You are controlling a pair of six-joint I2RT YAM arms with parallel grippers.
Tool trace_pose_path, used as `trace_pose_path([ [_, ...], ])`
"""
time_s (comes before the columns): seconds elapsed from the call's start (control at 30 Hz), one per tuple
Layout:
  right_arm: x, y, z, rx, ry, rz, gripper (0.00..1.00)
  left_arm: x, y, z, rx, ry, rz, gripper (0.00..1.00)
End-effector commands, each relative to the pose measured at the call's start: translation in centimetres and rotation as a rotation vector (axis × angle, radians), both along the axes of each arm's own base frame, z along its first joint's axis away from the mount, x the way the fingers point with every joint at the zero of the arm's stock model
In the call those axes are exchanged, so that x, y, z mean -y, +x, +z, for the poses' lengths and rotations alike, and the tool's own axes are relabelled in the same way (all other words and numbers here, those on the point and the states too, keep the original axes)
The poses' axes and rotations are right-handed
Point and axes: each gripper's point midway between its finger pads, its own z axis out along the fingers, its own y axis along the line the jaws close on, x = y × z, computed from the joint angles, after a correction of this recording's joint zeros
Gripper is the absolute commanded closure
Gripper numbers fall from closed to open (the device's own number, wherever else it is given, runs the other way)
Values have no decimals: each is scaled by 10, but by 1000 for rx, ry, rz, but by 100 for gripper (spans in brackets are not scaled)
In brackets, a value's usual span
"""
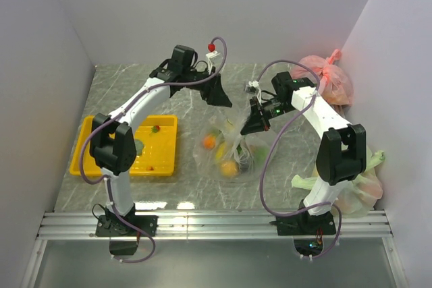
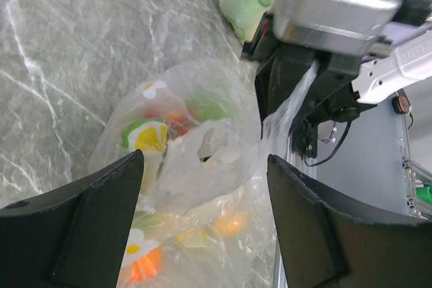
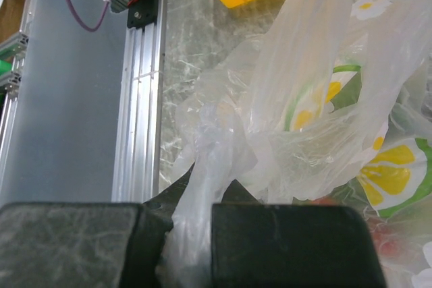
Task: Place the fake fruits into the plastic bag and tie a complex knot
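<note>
The bag [image 1: 226,150] lies on the tabletop [image 1: 135,85] at the centre of the top view, between the two arms. The fruits [image 1: 229,166] already show through its film: an orange [image 1: 209,141] on its left side and a yellow one lower down. We read the loading as mostly done. A red berry [image 1: 156,128] sits in the tray [image 1: 158,173] at the left of the frame, though, so it may not be complete.

The right pincer [image 3: 189,224] is clenched on a twisted handle end of the bag. In its wrist view the film bunches into a rope and vanishes between the two black fingers at the bottom edge. We take this grip as an anchor: it draws the handle up and away from the load, so the strand stands taut and apart from the crumpled mouth.

The left pincer [image 2: 202,166] is released, its fingers [image 2: 88,220] spread wide at the lower corners of its wrist view. It hangs above the bag and touches nothing. Between the fingers lies a loose fold of film, probably the other handle. We judge that the pincer is placed there to drop and take that fold, giving us two ends to cross for the knot. The film is thin and slack, so a shallow close could miss it or catch the bag wall as well.
</note>
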Motion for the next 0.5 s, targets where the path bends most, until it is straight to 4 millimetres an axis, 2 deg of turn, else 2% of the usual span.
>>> trace_pose_path([
  [0.0,-2,1,8,52,6,19,100,-2,-14,0,3,-6,-45,21],
  [0.1,-1,1,8,59,3,20,100,-5,-20,-5,-3,17,-67,32],
  [0.13,0,1,8,58,0,19,100,-5,-18,-2,27,17,-84,43],
  [0.2,0,2,6,60,-5,16,100,-6,-23,2,18,22,-101,57],
  [0.23,0,2,4,44,-11,9,100,-8,-23,8,29,16,-97,76],
  [0.3,0,6,2,55,-17,-9,100,-9,-19,18,63,8,-68,96],
  [0.33,0,5,-2,14,-26,-31,100,-13,-23,28,67,-5,-49,100],
  [0.4,1,15,-3,23,-19,-71,100,-15,-23,36,101,-27,-31,100],
  [0.43,1,15,-5,-44,-29,-112,100,-18,-31,50,96,-40,-19,100],
  [0.47,0,25,-4,-23,-13,-136,100,-19,-37,54,102,-43,-24,100],
])
